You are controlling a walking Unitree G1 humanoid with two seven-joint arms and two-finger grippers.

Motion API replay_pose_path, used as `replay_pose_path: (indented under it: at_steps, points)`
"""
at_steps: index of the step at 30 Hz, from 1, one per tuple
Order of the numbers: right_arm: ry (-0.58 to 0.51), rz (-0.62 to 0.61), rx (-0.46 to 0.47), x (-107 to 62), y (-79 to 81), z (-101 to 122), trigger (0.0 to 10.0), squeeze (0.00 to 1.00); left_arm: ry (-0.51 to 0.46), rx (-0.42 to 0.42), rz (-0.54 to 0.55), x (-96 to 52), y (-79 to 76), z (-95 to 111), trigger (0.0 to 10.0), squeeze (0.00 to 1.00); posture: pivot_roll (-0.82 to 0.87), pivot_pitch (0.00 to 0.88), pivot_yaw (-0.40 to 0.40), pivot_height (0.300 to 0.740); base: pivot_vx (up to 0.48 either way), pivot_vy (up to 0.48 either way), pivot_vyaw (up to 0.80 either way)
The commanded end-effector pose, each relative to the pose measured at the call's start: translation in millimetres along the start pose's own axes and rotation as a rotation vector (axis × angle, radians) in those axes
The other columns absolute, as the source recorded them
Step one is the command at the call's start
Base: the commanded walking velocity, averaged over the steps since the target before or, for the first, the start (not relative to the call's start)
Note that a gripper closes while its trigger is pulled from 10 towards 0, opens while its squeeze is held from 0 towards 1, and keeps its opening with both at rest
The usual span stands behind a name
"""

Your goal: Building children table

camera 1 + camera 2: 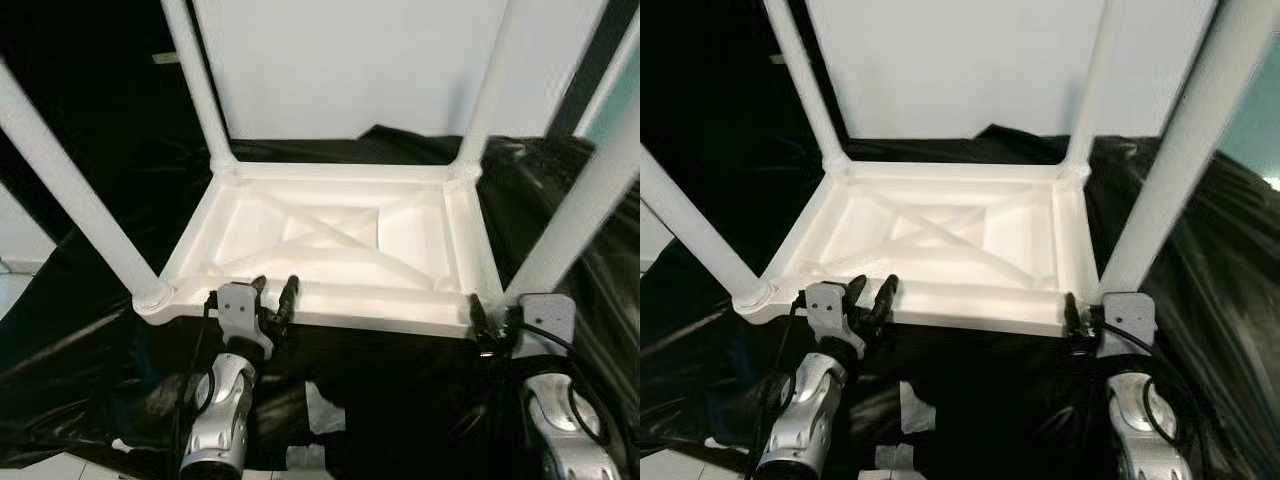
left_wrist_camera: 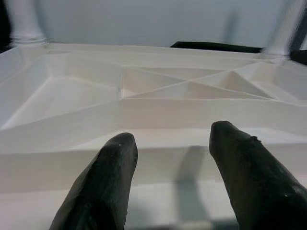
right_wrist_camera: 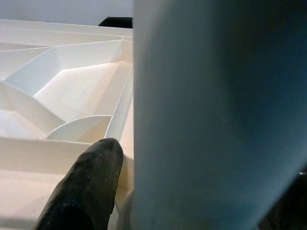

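Left gripper (image 1: 277, 290) spread, tips at the near rim of the tabletop (image 1: 330, 245), holding nothing. Right gripper (image 1: 497, 325) sits around the base of the near right leg (image 1: 585, 205); can't tell how tight. Tabletop lies upside down on black sheet (image 1: 400, 400), all four legs standing in their corners. Assembly looks nearly done: probably tightening that leg, then flipping upright.

four legs (image 1: 70, 190) ring open table underside (image 1: 330, 235)
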State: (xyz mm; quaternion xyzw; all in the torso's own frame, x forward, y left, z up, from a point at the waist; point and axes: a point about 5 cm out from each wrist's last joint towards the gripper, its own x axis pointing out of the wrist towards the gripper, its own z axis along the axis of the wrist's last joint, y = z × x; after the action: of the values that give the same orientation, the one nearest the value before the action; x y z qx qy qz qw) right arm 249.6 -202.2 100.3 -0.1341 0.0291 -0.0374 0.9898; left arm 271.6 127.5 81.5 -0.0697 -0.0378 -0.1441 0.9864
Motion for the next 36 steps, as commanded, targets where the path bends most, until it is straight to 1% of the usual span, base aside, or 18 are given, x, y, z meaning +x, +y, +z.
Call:
replay_pose_path:
  at_steps: [1, 6, 11, 12, 13, 14, 17, 19, 20, 24, 26, 27, 28, 31, 32, 33, 34, 36]
  points:
    - [0.151, 0.019, -0.002, -1.1, 3.1, -29, 10.0, 0.0, -0.005, -0.035, 0.012, 1.9, -10.8, -1, 10.0, 0.0, -0.06, 0.0, 0.055, 0.74, 0.0, 0.0, 0.0]
    - [0.164, 0.019, 0.01, 11.2, -0.8, -28, 10.0, 0.0, -0.01, -0.026, 0.02, 0.4, -10.2, 0, 10.0, 0.0, -0.05, 0.0, 0.05, 0.74, 0.0, 0.0, 0.0]
    - [0.189, 0.024, 0.059, 11.0, 1.7, -30, 10.0, 0.0, -0.012, -0.019, 0.023, -0.6, -10.6, 0, 10.0, 0.0, -0.04, 0.0, 0.049, 0.74, 0.0, 0.0, 0.0]
    - [0.2, 0.02, 0.087, 6.6, 4.1, -32, 10.0, 0.0, -0.013, -0.016, 0.023, -1.1, -10.3, 0, 10.0, 0.0, -0.04, 0.0, 0.048, 0.74, 0.0, 0.0, 0.0]
    - [0.212, -0.005, 0.136, -5.1, 7.5, -36, 10.0, 1.0, -0.013, -0.013, 0.028, -2.4, -9.0, 0, 10.0, 0.0, -0.05, 0.0, 0.05, 0.74, 0.0, 0.0, 0.0]
    - [0.212, -0.005, 0.136, -5.1, 7.5, -36, 10.0, 1.0, -0.013, -0.013, 0.028, -2.4, -9.0, 0, 10.0, 0.0, -0.05, 0.0, 0.05, 0.74, 0.0, 0.0, 0.0]
    - [0.188, -0.086, 0.164, -22.1, 5.9, -39, 10.0, 1.0, -0.01, -0.016, 0.03, -2.9, -8.1, 0, 10.0, 0.0, -0.06, 0.0, 0.054, 0.74, 0.0, 0.0, 0.0]
    - [0.181, -0.108, 0.166, -25.8, 4.9, -39, 10.0, 1.0, -0.01, -0.016, 0.03, -2.9, -7.9, 0, 10.0, 0.0, -0.06, 0.0, 0.055, 0.74, 0.0, 0.0, 0.0]
    - [0.17, -0.136, 0.172, -30.7, 3.7, -39, 10.0, 0.0, -0.007, -0.018, 0.017, -1.9, -9.2, -1, 10.0, 0.0, -0.08, 0.0, 0.062, 0.74, 0.0, 0.0, 0.0]
    - [0.147, -0.203, 0.178, -39.0, -1.1, -38, 10.0, 0.0, 0.0, -0.029, -0.056, 0.9, -13.8, -1, 10.0, 0.0, -0.09, 0.0, 0.067, 0.74, 0.0, 0.0, 0.0]
    - [0.15, -0.214, 0.169, -40.2, -3.1, -38, 10.0, 0.0, 0.008, -0.037, -0.202, 1.4, -22.0, 0, 10.0, 0.0, -0.1, 0.0, 0.069, 0.74, 0.0, 0.0, 0.0]
    - [0.153, -0.229, 0.172, -41.5, -5.7, -38, 10.0, 0.0, 0.021, -0.07, -0.325, 0.4, -26.6, 3, 10.0, 0.0, -0.11, 0.0, 0.069, 0.74, 0.0, 0.0, 0.0]
    - [0.153, -0.229, 0.172, -41.5, -5.7, -38, 10.0, 0.0, 0.021, -0.07, -0.325, 0.4, -26.6, 3, 10.0, 0.0, -0.11, 0.0, 0.069, 0.74, 0.0, 0.0, 0.0]
    - [0.157, -0.262, 0.187, -45.9, -11.8, -37, 10.0, 0.0, 0.046, -0.244, -0.589, -3.6, -31.8, 15, 10.0, 0.0, -0.11, 0.0, 0.068, 0.74, 0.0, 0.0, 0.0]
    - [0.157, -0.262, 0.187, -45.9, -11.8, -37, 10.0, 0.0, 0.046, -0.244, -0.589, -3.6, -31.8, 15, 10.0, 0.0, -0.11, 0.0, 0.068, 0.74, 0.0, 0.0, 0.0]
    - [0.158, -0.269, 0.196, -47.3, -13.7, -38, 10.0, 0.0, 0.044, -0.257, -0.662, -4.6, -30.7, 20, 10.0, 0.0, -0.11, 0.0, 0.068, 0.74, 0.0, 0.0, 0.0]
    - [0.158, -0.269, 0.196, -47.3, -13.7, -38, 10.0, 0.0, 0.044, -0.257, -0.662, -4.6, -30.7, 20, 10.0, 0.0, -0.11, 0.0, 0.068, 0.74, 0.0, 0.0, 0.0]
    - [0.157, -0.277, 0.209, -49.1, -16.1, -38, 10.0, 0.0, 0.047, -0.237, -0.767, -5.5, -28.8, 25, 10.0, 0.0, -0.11, 0.0, 0.065, 0.74, 0.0, 0.0, 0.0]
